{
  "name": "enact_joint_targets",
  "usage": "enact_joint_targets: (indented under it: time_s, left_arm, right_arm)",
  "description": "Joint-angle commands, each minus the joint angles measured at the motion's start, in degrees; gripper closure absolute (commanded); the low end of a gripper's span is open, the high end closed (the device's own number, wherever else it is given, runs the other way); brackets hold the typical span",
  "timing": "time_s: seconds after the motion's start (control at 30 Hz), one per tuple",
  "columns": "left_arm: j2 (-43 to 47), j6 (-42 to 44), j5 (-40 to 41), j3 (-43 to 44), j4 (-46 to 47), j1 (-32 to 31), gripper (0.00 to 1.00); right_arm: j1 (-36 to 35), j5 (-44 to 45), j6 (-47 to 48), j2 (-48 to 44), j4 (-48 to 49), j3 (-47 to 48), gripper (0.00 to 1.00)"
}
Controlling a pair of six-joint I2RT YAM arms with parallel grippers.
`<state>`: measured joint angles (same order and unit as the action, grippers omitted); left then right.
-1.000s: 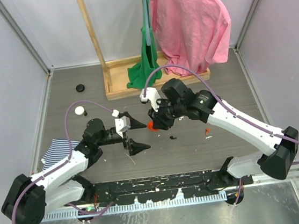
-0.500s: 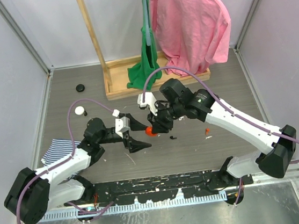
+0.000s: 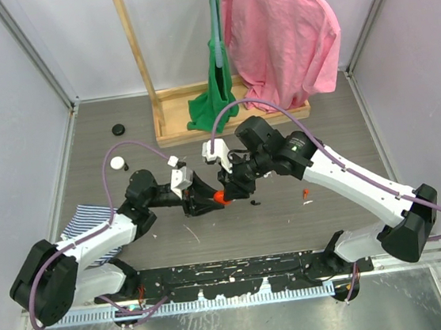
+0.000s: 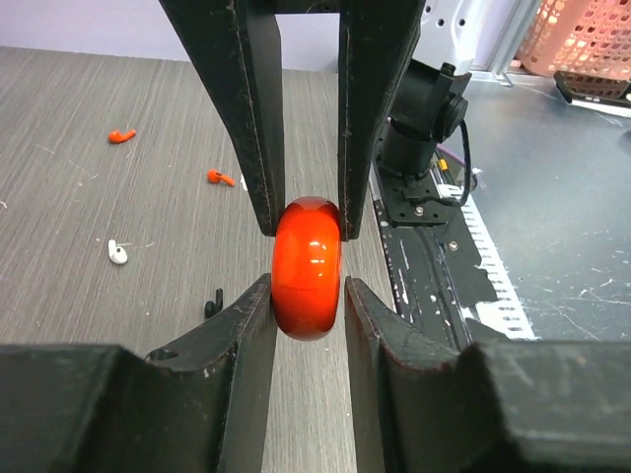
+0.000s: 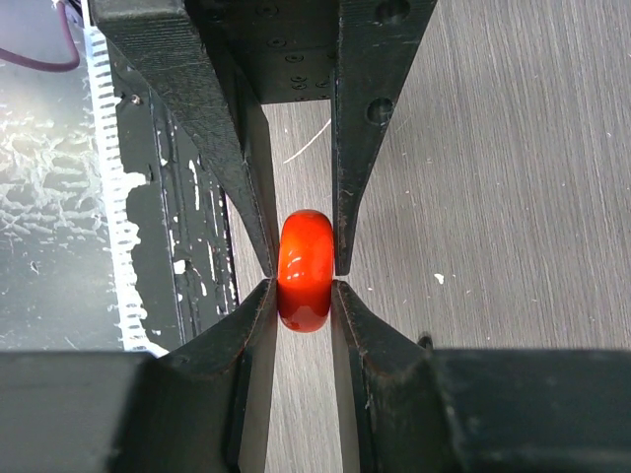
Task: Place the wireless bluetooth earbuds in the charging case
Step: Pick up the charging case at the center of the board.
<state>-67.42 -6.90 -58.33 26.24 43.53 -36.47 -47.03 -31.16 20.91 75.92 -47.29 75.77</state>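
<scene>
Presently the left gripper and right gripper both clamp the orange charging case at centre frame; advise one holds firm while the other opens it, earbuds lying on the bench, upper left of the left wrist view.

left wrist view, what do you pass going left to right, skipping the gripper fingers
far orange earbud → nearer orange earbud → orange charging case → black arm base → pink basket
</scene>
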Motion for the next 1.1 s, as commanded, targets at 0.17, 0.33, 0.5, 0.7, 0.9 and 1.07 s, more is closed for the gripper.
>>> enact_joint_targets:
  time_s: [0.17, 0.33, 0.5, 0.7, 0.9, 1.07]
  left_arm:
    - [0.66, -2.05, -1.97, 1.71, 6.31, -0.19, 0.7]
    - [0.83, -2.05, -1.77, 1.61, 6.35, -0.16, 0.83]
    - [1.88, -1.09, 0.05, 0.61, 6.21, -0.14, 0.97]
    - [5.34, 0.05, 6.63, -2.31, 5.82, -0.19, 1.0]
    - [9.61, -0.37, 15.26, -7.02, 8.69, -0.18, 1.0]
    - [13.16, -2.13, 23.02, -10.68, 11.33, -0.13, 1.0]
  right_arm:
    - [0.24, 0.75, 0.81, -0.68, 3.72, 1.58, 0.82]
    - [0.2, 0.93, 0.59, -0.82, 4.58, 1.22, 0.8]
    - [0.17, 1.47, -0.11, -1.45, 6.23, 0.37, 0.69]
    - [0.23, 2.68, -2.08, -3.45, 9.76, -0.88, 0.46]
    - [0.23, 3.88, -4.51, -7.49, 18.9, -6.41, 0.28]
    - [0.26, 3.52, -6.6, -10.5, 27.64, -11.25, 0.25]
